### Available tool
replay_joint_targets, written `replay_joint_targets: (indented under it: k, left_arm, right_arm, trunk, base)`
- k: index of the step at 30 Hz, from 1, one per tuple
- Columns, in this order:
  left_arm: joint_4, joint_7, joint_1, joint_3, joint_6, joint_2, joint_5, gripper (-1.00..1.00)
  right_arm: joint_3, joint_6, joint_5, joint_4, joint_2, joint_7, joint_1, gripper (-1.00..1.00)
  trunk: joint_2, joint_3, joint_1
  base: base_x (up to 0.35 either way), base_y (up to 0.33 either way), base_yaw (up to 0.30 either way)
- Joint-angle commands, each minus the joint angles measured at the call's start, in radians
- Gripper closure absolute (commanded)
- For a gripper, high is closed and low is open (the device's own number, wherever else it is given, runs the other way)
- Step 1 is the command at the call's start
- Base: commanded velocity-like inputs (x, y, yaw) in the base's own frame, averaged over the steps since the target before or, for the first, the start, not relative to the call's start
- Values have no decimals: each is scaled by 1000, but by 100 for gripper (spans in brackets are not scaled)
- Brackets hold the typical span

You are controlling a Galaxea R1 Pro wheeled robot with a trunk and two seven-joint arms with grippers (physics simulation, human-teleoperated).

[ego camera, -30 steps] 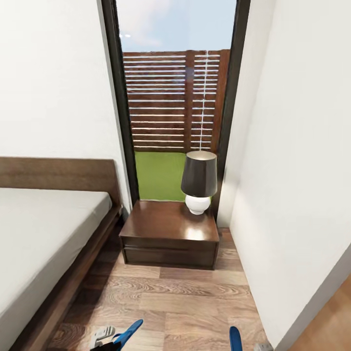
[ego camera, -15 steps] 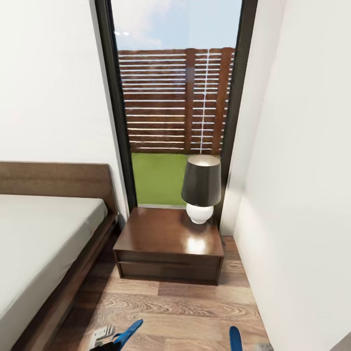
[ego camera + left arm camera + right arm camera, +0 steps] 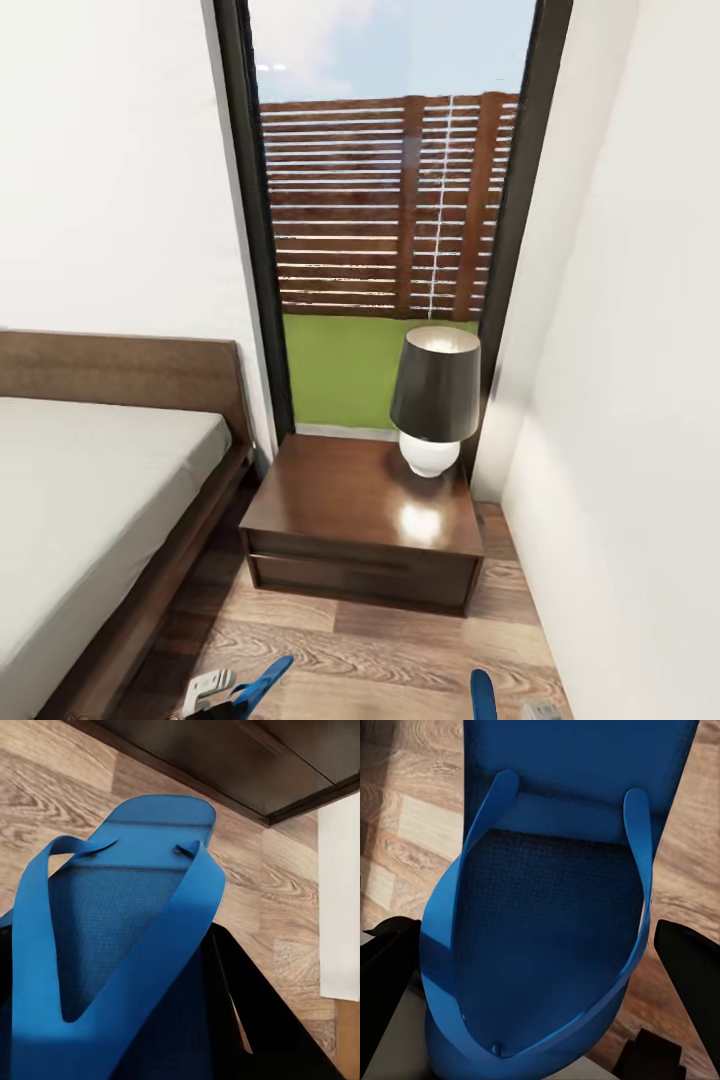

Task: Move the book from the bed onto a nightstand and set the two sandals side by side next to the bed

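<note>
Each gripper holds one blue sandal. My left gripper [image 3: 120, 982] is shut on a sandal [image 3: 127, 915] whose toe end [image 3: 262, 684] pokes up at the head view's lower edge. My right gripper [image 3: 540, 967] is shut on the other sandal [image 3: 555, 907], with black fingers [image 3: 690, 967] on both sides; its tip [image 3: 483, 696] shows low right. The bed [image 3: 90, 500], with white mattress and brown frame, lies at the left. The nightstand [image 3: 350, 500] stands ahead between bed and wall, beneath the window. The book is out of view.
A lamp [image 3: 436, 395] with a dark shade and white base occupies the nightstand's back right corner. A white wall [image 3: 630, 400] closes the right side. Wood plank floor [image 3: 380, 650] runs between bed and wall. Dark furniture wood [image 3: 247, 765] lies beyond the left sandal.
The whole head view has shifted, so the camera has moved: nightstand and lamp now sit lower and further right, looking larger. Both sandals keep their place at the lower edge.
</note>
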Motion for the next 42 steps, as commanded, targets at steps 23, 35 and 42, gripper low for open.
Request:
replay_joint_targets:
  k: [23, 35, 42]
  left_arm:
    - [1, -1, -1, 5, -10, -1, -13, 100]
    - [1, -1, -1, 5, -10, -1, -14, 100]
    - [1, -1, -1, 5, -10, -1, -14, 100]
  right_arm:
    - [-9, 10, 6, -2, 0, 5, 0, 100]
    - [-9, 10, 6, -2, 0, 5, 0, 100]
    - [-9, 10, 6, -2, 0, 5, 0, 100]
  trunk:
    - [0, -1, 0]
    - [0, -1, 0]
    - [0, -1, 0]
  base:
    - [1, -54, 263]
    - [0, -2, 268]
    - [0, 0, 268]
